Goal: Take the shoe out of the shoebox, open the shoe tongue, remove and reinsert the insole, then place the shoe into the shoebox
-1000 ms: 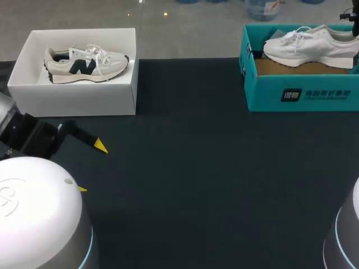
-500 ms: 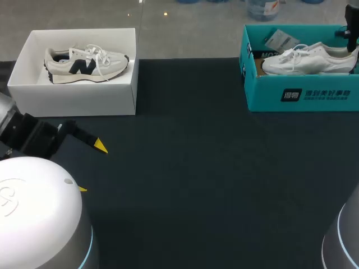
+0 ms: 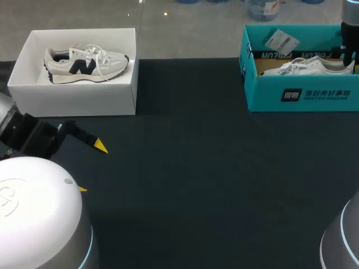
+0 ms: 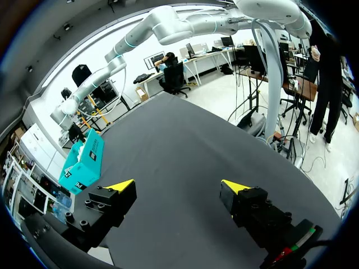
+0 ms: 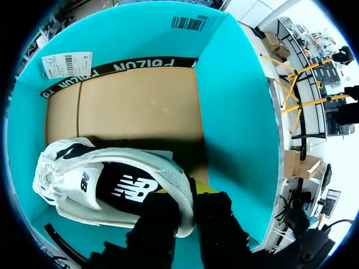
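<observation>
A white shoe (image 3: pixel 305 66) lies low inside the teal shoebox (image 3: pixel 303 95) at the table's far right. My right gripper (image 3: pixel 349 56) stands over the shoe's heel end. In the right wrist view this gripper (image 5: pixel 188 196) is shut on the heel wall of the shoe (image 5: pixel 112 179), one finger inside the opening and one outside, and the sole is close to the box's brown floor (image 5: pixel 140 106). My left gripper (image 3: pixel 91 167) is open and empty at the near left. In its own view the left gripper (image 4: pixel 177 186) holds nothing over the dark table.
A white box (image 3: pixel 73 92) at the far left holds a second shoe (image 3: pixel 84 63) with dark markings. A paper tag (image 3: pixel 279 40) lies against the teal box's back wall. The teal box (image 4: pixel 84 162) also shows at the left side of the left wrist view.
My right gripper has lowered the white shoe down into the teal box, so it now sits below the rim. The left arm has kept still.
</observation>
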